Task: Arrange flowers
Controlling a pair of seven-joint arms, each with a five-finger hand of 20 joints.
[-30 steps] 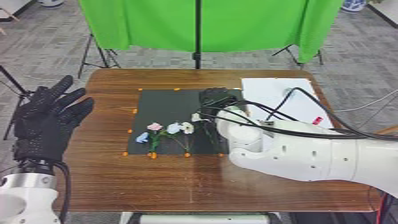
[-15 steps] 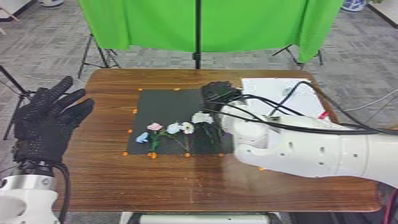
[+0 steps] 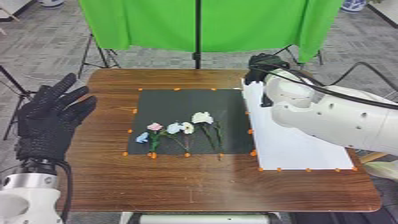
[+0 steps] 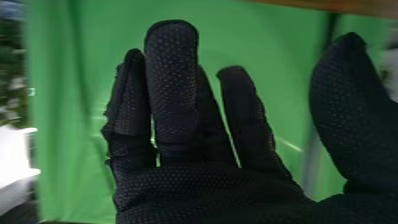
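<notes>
The brown worktop (image 3: 160, 187) carries a dark mat (image 3: 173, 107), and a white sheet (image 3: 298, 142) lies just right of the mat. Beyond the far side of the mat hangs a green cloth (image 3: 133, 25). The left hand (image 3: 44, 125) is off to the left of the mat, open, its fingers spread and nothing in them. The right hand (image 3: 266, 65) is past the mat's far right corner, also open, its fingers straight and empty; whether any part of it brushes the sheet is hard to make out. Well right of the mat, green leaves (image 3: 384, 169) show past the worktop's edge.

The flowers lie on the near half of the mat, blooms away from the robot and stems toward it. The large white flower (image 3: 202, 117) is rightmost; left of it come the cream flower (image 3: 187, 128), the pale flower (image 3: 174, 128), the pink flower (image 3: 155, 126) and the small blue flower (image 3: 142, 137). Orange tabs (image 3: 251, 131) dot the mat's edges.

The step in hand is probably fetching another stem. To do it well, the right hand should swing wide of the laid blooms, pinch the new stem low, carry it level, and set it on the bare strip at the mat's right. Lowering gently matters, since a trailing cuff or cable could drag the row askew.
</notes>
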